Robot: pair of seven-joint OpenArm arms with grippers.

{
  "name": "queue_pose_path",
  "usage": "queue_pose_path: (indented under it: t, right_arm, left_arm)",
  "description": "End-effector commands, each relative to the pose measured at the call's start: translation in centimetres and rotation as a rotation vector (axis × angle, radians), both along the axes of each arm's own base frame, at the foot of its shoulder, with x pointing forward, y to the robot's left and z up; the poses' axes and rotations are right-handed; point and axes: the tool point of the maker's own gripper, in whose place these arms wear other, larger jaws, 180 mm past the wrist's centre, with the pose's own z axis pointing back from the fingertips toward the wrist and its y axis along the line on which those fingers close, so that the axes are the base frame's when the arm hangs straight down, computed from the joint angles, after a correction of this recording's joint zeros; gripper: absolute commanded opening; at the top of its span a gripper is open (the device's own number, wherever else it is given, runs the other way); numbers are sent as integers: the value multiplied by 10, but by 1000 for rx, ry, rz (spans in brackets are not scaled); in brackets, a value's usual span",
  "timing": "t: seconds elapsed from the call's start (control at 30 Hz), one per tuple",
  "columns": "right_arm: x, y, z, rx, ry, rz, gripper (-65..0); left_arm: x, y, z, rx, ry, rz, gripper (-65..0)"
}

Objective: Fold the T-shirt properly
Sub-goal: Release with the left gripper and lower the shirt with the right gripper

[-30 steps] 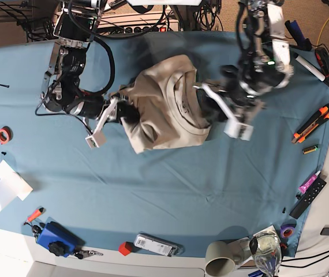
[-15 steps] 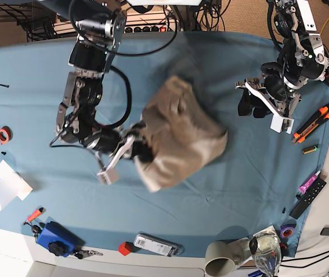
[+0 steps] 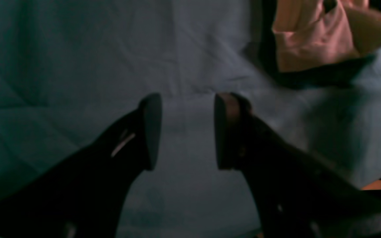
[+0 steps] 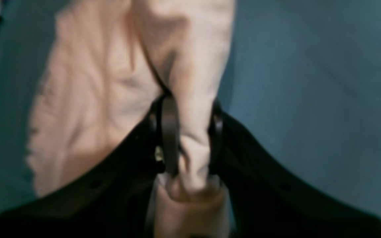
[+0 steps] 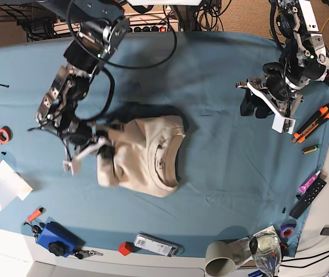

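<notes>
Right gripper (image 4: pixel 185 135) clenches a fold of the crumpled beige cotton T-shirt (image 5: pixel 144 156) between its fingers, left gripper (image 3: pixel 184 132) released, empty.

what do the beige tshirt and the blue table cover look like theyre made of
Beige short-sleeved T-shirt: soft matte knit, probably cotton; it crumples in loose folds, has a ribbed round collar, and bunches where the right hand pinches it.
Teal-blue table cloth: thin matte woven fabric, by its shallow creases; the fibre is unclear.

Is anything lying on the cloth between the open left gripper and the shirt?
Nothing visible: only bare teal table cloth lies between the open left gripper and the T-shirt, which the right gripper holds bunched.
</notes>
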Motion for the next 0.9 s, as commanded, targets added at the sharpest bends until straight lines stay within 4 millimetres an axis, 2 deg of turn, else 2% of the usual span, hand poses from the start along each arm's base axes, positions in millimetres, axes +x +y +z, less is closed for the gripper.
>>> queue_pose_path:
  t: [0.0,0.23,0.4,0.5,0.6,0.87]
  right_arm:
    - [6,-4,14,-28,-41,5,-650]
    - [-34,-21,16,-240,9,7,-650]
    - [-67,-26,-15,-449,167,58,-650]
    - [-83,-28,-27,-540,250,105,-650]
    - [-91,-24,-32,-566,308,144,-650]
    - [-99,-18,-35,-547,348,167,-650]
  left_arm:
    - [6,0,12,-3,-50,-4,-384]
    - [7,0,13,-4,-56,-2,-384]
    - [6,-1,13,3,-63,-21,-384]
    - [6,-2,14,6,-67,-31,-384]
    - [6,-2,14,6,-67,-32,-384]
    - [6,-2,14,7,-67,-32,-384]
